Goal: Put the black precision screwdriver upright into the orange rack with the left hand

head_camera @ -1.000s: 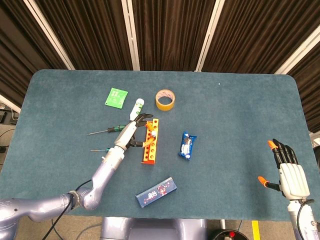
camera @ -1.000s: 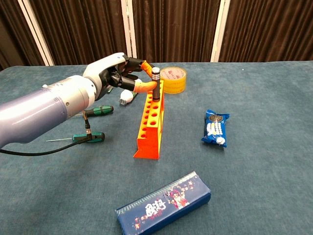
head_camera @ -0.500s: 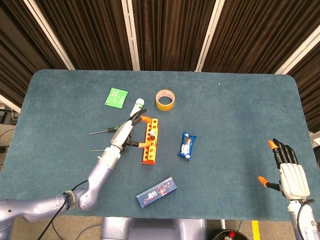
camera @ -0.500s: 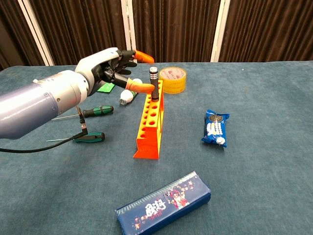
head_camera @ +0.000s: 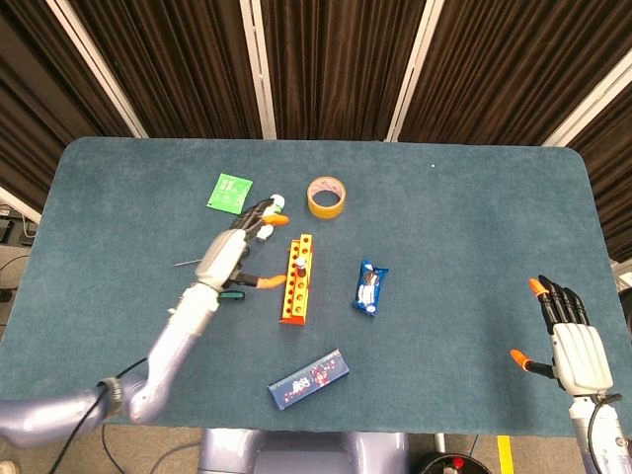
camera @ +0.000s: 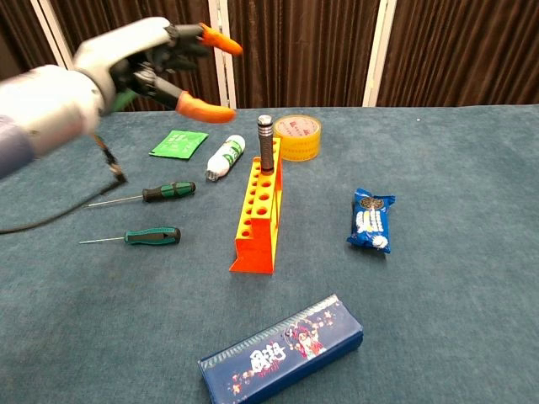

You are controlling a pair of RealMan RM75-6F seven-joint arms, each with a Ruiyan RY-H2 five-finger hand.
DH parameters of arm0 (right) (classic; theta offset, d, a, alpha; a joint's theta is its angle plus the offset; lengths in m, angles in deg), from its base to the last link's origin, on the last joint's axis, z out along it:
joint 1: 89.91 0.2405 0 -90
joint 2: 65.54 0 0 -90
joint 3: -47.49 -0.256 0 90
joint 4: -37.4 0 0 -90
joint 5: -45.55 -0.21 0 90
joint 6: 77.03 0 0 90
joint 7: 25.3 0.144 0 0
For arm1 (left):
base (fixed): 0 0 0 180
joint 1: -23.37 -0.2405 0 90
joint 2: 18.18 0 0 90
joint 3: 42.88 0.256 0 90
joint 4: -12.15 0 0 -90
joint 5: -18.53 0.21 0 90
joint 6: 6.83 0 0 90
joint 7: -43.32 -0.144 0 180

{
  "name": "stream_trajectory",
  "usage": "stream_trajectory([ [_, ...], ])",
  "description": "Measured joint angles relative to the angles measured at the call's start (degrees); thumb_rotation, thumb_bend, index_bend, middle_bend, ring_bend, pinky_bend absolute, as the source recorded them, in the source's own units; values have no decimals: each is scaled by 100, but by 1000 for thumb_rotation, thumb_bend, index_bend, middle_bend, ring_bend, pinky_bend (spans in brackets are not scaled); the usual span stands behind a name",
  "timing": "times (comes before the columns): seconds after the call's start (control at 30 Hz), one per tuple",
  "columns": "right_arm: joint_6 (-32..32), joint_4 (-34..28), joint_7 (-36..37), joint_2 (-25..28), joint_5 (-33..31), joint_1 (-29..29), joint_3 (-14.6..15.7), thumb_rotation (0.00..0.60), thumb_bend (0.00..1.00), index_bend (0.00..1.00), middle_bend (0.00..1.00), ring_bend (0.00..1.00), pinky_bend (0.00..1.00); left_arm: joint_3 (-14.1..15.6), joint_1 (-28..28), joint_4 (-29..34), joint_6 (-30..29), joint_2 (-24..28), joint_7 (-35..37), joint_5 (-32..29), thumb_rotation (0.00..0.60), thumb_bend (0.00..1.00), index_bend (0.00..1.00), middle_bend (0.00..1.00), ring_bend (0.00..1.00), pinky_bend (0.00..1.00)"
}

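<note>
The black precision screwdriver stands upright in the middle of the orange rack, its ribbed top pointing up. In the head view the orange rack lies mid-table with the screwdriver in it. My left hand is raised well above and to the left of the rack, fingers spread, holding nothing; the head view shows the left hand just left of the rack. My right hand hovers at the table's near right corner, fingers apart and empty.
Two green-handled screwdrivers lie left of the rack. A white bottle, a green packet and a yellow tape roll sit behind it. A blue snack pack lies right, a blue box in front.
My left hand has let go of the black screwdriver, opened, and lifted up and away to the left. The screwdriver stays upright in the rack. The right hand has not moved.
</note>
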Motion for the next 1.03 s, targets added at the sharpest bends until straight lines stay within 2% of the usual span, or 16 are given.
stream_trajectory([
  [0.17, -50, -46, -186, 31, -57, -6, 20, 600, 78, 0, 0, 0, 0, 425, -411, 568, -580, 685, -1155, 388, 600, 102, 132, 0, 0, 0],
  [0.3, -80, -107, -376, 45, -123, -15, 29, 600, 61, 0, 0, 0, 0, 907, -840, 1366, -932, 1475, -2349, 481, 600, 102, 28, 0, 0, 0],
  [0.4, -128, -175, -522, 66, -188, -17, 37, 600, 51, 0, 0, 0, 0, 1278, -1189, 2011, -1218, 2122, -3143, 494, 600, 97, 1, 0, 0, 0],
  [0.5, -131, -213, -614, 79, -201, -20, 41, 600, 49, 0, 0, 0, 0, 1664, -1612, 2345, -1660, 2591, -3683, 647, 600, 83, 0, 0, 0, 0],
  [0.7, -90, -182, -633, 74, -130, -30, 59, 600, 48, 0, 0, 0, 0, 2222, -2464, 2184, -2549, 2895, -3830, 1337, 600, 78, 0, 0, 0, 0],
  [0.87, -98, -146, -668, 58, -54, -21, 94, 600, 48, 0, 0, 0, 0, 2401, -2809, 1764, -2794, 2906, -3307, 1502, 600, 78, 0, 0, 0, 0],
  [1.03, -86, -105, -704, 35, -2, -13, 107, 600, 48, 0, 0, 0, 0, 2457, -3107, 968, -3097, 2774, -2706, 1794, 600, 75, 0, 0, 0, 0],
])
